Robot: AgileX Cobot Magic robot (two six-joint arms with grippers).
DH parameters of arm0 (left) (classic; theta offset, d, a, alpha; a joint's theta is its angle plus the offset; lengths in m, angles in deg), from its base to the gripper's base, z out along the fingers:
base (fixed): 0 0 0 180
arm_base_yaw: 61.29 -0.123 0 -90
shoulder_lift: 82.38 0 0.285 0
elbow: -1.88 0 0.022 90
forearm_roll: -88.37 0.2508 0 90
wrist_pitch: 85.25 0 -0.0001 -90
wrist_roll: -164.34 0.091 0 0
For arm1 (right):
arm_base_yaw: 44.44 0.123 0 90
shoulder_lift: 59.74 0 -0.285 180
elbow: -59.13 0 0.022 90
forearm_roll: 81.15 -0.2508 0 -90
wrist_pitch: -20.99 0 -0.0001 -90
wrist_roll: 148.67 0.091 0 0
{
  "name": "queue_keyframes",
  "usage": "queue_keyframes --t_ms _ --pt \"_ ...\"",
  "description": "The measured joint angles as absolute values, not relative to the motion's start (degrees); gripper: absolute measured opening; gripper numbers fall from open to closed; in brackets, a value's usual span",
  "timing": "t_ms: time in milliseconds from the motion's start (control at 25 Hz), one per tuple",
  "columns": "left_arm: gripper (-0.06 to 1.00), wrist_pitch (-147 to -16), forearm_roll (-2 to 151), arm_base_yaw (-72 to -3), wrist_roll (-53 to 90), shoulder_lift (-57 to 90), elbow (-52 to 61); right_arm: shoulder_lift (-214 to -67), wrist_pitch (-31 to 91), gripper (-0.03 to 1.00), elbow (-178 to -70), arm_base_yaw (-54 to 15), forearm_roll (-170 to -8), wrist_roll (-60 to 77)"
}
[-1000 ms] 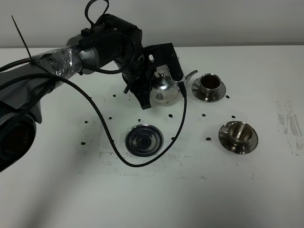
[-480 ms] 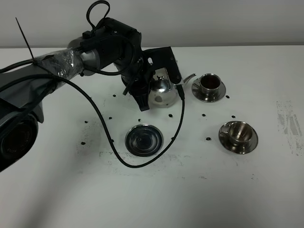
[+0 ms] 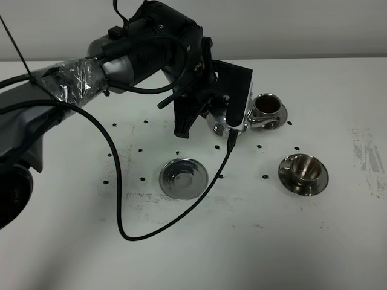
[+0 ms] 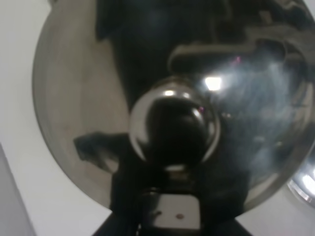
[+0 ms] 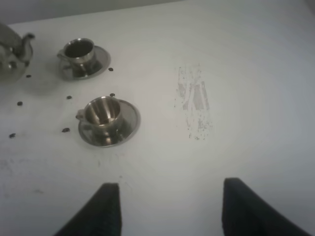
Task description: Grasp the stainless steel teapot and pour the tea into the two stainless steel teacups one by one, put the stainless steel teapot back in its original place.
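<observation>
Gripping the teapot (image 3: 222, 119) beside the far teacup (image 3: 266, 105)

White tabletop (image 3: 272, 241), worn grey scuff patch (image 3: 366, 157), scattered dark specks (image 3: 265, 176), plain pale wall (image 3: 290, 27) behind

**Soft light, shiny steel, one blurry close-up**

The high view is bright and quite sharp. Light falls from above, so the white table (image 3: 314, 241) has only soft, pale shadows — a wide grey one lies below the left arm (image 3: 78, 75). The flat steel saucer (image 3: 184, 178) shines white in its middle. The left wrist view is dim and blurry: the stainless steel teapot (image 4: 74, 98) is too close, its lid knob (image 4: 173, 129) is fuzzy, and it shows small white glints and dark mirror shapes. The right wrist view is clear in the middle — the table looks greyer toward the corners. The right gripper (image 5: 171, 184) is just two dark, fuzzy fingers (image 5: 106, 211) at the edge.
</observation>
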State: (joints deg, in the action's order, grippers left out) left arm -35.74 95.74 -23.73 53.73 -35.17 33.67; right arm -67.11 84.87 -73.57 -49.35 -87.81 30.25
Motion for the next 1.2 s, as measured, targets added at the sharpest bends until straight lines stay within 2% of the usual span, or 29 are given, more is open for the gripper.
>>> queue_keyframes --t_ms 320,520,760,1200 --pt "0.19 -37.5 99.9 -21.0 61.7 -36.6 33.8 -67.1 84.9 0.44 -73.6 -49.4 -87.8 30.2" --pt "0.19 -37.6 100.0 -19.6 64.0 -41.1 38.0 -67.1 84.9 0.44 -73.6 -49.4 -87.8 30.2" --pt "0.19 -36.5 101.3 -18.3 64.0 -45.1 44.2 -67.1 84.9 0.44 -73.6 -49.4 -87.8 30.2" --pt "0.19 -36.4 111.2 -15.2 61.4 -45.2 44.5 -67.1 84.9 0.44 -73.6 -49.4 -87.8 30.2"
